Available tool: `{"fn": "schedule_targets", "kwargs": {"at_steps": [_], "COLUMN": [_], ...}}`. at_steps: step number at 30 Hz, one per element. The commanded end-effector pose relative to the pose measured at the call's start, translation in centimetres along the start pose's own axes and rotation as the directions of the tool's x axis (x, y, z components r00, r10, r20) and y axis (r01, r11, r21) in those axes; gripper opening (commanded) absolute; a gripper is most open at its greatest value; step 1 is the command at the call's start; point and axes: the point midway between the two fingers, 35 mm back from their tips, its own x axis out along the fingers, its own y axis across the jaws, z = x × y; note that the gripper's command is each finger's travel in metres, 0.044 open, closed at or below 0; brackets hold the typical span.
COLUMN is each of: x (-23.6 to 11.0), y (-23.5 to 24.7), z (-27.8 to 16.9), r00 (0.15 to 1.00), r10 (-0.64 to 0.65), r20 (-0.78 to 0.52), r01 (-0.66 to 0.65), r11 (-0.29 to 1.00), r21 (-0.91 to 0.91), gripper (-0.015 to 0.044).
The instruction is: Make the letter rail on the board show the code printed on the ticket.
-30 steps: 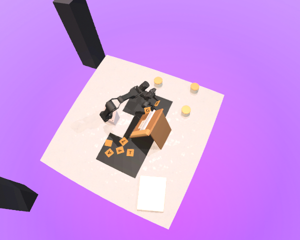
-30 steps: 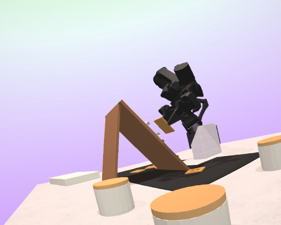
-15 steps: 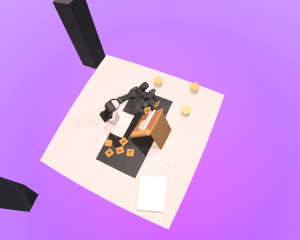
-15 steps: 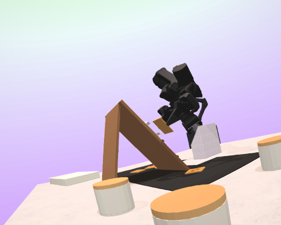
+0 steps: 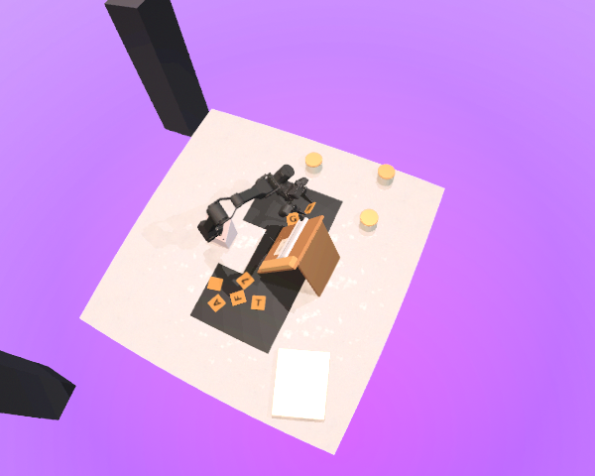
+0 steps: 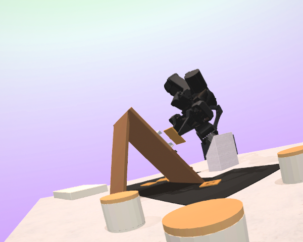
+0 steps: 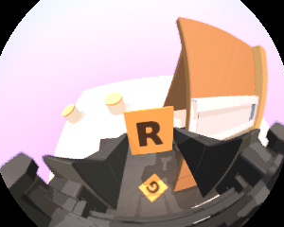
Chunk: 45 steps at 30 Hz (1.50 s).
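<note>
One pale counter [image 5: 149, 287] is filling the middle of the top view, and I am seeing purple backdrop all around it, with dark pillars [image 5: 157, 63] at the upper left and lower left. A black mat [image 5: 246, 322] is lying across the counter under the wooden board [image 5: 315, 258], which is standing as an A-frame at centre. A white slab [image 5: 300, 384] is sitting at the lower centre. Five letter tiles [image 5: 238, 297] are lying loose on the mat left of the board; I am reading F and T, the others are too small. A G tile [image 5: 292, 219] is lying on the mat, off the letter rail [image 5: 293, 238], whose white strip is partly hidden. Three lidded jars [image 5: 368, 219] are standing at the upper right, contents unseen. The gripper [image 7: 153, 146] is clenching the R tile [image 7: 150, 132], just beside the board's upper face.
</note>
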Motion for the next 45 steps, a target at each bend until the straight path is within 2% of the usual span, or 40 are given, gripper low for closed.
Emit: {"fn": "schedule_targets", "kwargs": {"at_steps": [1,45], "x": [0.0,0.0], "y": [-0.2,-2.5], "z": [-0.1,-0.1], "r00": [1.0,1.0], "r10": [0.003,0.002], "r20": [-0.002,-0.003], "r01": [-0.003,-0.002], "r11": [1.0,1.0], "r21": [-0.005,-0.007], "gripper": [0.0,0.0]}}
